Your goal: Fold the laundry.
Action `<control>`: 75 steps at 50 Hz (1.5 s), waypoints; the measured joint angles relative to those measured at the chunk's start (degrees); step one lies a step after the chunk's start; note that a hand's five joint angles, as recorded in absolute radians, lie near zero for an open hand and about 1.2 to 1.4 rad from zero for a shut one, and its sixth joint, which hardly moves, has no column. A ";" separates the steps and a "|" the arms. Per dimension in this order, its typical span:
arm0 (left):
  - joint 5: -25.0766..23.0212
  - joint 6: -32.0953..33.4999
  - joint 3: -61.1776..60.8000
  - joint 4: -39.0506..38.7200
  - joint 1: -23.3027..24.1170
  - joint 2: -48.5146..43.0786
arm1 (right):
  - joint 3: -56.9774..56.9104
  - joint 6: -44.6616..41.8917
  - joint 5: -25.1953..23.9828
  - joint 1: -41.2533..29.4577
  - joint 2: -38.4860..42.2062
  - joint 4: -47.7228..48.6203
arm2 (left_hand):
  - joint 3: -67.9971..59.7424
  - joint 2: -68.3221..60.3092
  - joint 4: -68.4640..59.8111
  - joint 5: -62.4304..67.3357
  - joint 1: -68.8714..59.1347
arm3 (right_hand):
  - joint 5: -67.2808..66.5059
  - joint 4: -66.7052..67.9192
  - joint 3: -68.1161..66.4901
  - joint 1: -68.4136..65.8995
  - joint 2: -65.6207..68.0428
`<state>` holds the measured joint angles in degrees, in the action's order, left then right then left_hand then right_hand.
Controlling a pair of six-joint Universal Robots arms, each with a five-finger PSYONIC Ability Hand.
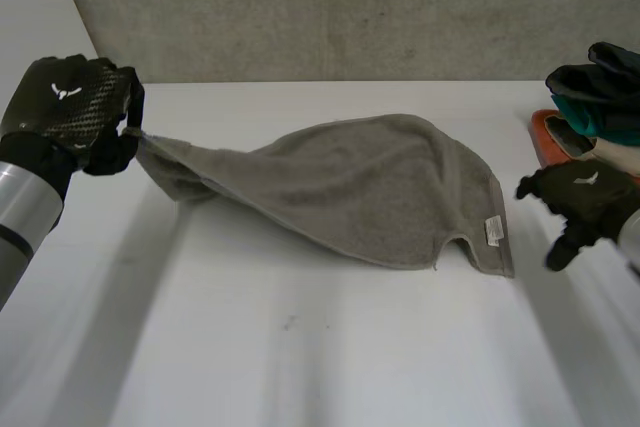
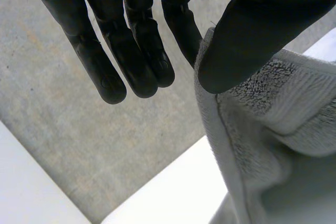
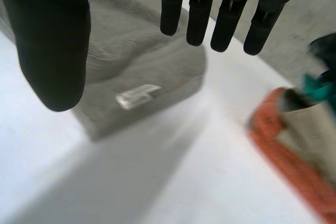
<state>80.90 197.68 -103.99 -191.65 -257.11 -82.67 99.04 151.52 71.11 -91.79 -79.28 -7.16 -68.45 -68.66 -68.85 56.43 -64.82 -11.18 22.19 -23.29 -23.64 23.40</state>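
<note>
Now the left hand [image 1: 75, 107] has the towel [image 1: 370, 187] by one corner, thumb pinching the hem against a finger. That corner is up off the worktop [image 1: 300, 367], and it looks like it's drawing the cloth taut to spread it flat. The rest lies rumpled across the middle of the worktop, label [image 1: 493, 230] at the opposite corner. Right hand [image 1: 580, 197] hovers just beside that labelled corner, fingers straight and spread, holding nothing. I'd say it's placed to take it. More clothes [image 1: 600, 87] wait in the orange basket [image 1: 545, 137] behind.
</note>
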 measured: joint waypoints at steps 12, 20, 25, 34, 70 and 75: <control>0.18 -0.21 7.11 -1.92 2.17 -5.87 | 7.77 22.56 1.91 -7.02 10.41 20.09 | 0.00 0.00 0.00 0.00 0.00 | 1.38 -1.65 1.95 1.79 -1.18; 0.23 -0.19 7.59 -1.91 2.52 -6.35 | 2.86 23.44 7.61 -9.06 16.43 22.68 | 0.00 0.00 0.00 0.00 0.00 | -3.36 1.33 -0.16 0.18 -0.87; 0.16 -0.21 7.24 -1.88 2.52 -6.63 | -1.15 24.47 10.74 -9.75 20.21 23.29 | 0.00 0.00 0.00 0.00 0.00 | -8.50 7.30 -5.88 -5.58 5.55; 0.13 -0.27 7.19 -1.81 2.48 -7.05 | -6.07 25.80 12.15 -10.18 24.29 23.39 | 0.00 0.00 0.00 0.00 0.00 | -12.12 11.18 -10.11 -9.21 9.17; 0.32 -0.30 6.97 -1.71 2.22 -6.66 | -12.96 31.39 16.01 -13.99 26.79 21.18 | 0.00 0.00 0.00 0.00 0.00 | -45.86 45.95 -44.19 -39.73 44.06; 1.07 -0.13 7.12 -1.15 1.25 -5.63 | -11.84 16.69 15.42 -11.89 16.79 18.45 | 0.00 0.00 0.00 0.00 0.00 | -45.89 46.19 -44.23 -39.73 44.07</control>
<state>81.97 197.55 -96.87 -192.79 -255.86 -88.30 87.20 168.21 86.53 -103.68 -62.49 11.29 -68.45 -68.66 -68.85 56.43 -64.82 -57.08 68.39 -67.52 -63.37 67.46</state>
